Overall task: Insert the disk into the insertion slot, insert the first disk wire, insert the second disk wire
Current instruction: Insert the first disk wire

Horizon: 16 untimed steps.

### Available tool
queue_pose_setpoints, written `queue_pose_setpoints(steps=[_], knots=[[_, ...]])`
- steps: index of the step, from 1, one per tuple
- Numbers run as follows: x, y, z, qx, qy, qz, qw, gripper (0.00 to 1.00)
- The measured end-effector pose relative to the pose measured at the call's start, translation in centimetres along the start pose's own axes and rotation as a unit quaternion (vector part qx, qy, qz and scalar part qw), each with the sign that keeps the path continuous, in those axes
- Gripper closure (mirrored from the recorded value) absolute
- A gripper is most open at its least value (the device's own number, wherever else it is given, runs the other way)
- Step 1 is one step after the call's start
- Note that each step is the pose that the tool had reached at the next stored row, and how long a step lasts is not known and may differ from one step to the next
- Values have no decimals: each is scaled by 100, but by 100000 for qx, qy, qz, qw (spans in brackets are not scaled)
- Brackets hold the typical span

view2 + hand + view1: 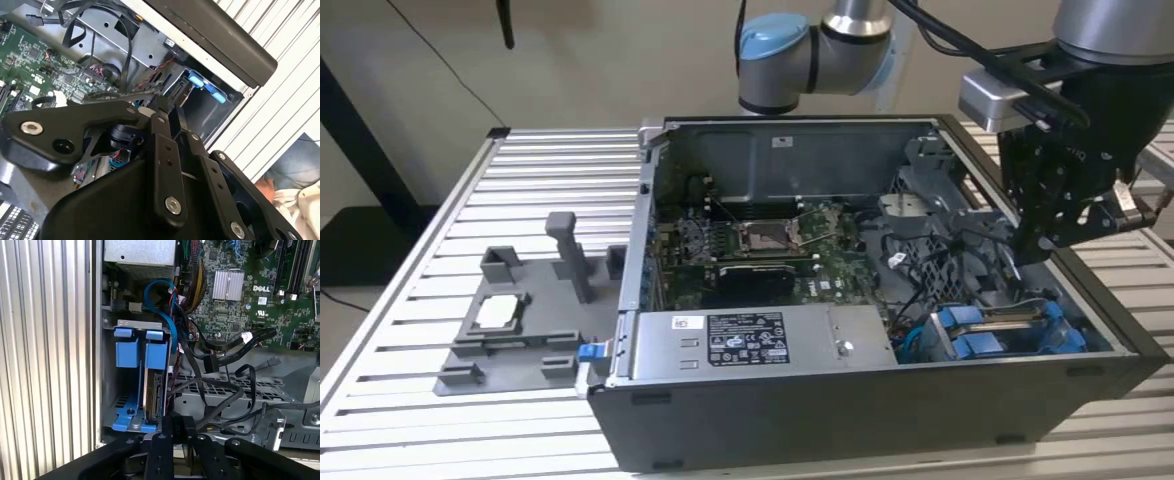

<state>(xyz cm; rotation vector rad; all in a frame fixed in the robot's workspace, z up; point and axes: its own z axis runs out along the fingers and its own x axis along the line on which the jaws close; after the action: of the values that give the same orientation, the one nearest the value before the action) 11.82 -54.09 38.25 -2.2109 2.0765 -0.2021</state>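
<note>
Disk (pixel 154 392): seated on edge in the insertion slot (pixel 108 390), blue tabs showing (near corner of the open computer case (pixel 854 400), on the exterior view's right). Hand (pixel 1043 245): fingers together, hanging over the black cables (pixel 225 355) just beside the slot. Case stands on the ribbed tabletop (pixel 547 180).

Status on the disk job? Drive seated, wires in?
Done, it seems: the disk stands in the insertion slot, connector edge exposed. In hand: the gripper hovers just off that edge; whether it holds anything is unclear. Left: both wires. The black cables lie loose beside the slot, and none looks plugged into the disk.
</note>
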Motion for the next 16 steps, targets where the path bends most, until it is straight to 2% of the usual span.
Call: queue_pose_setpoints(steps=[1,5,6,10,12,16], knots=[[0,0,0,0,6,0,100000,80],[0,-1,-1,-10,90,-15,100000,80],[1,-6,0,-135,95,-16,100000,80],[12,-41,20,-1419,-6,-34,99990,80],[21,-60,34,-1947,-42,-41,99981,80],[39,-86,57,-2461,-60,33,99970,80]])
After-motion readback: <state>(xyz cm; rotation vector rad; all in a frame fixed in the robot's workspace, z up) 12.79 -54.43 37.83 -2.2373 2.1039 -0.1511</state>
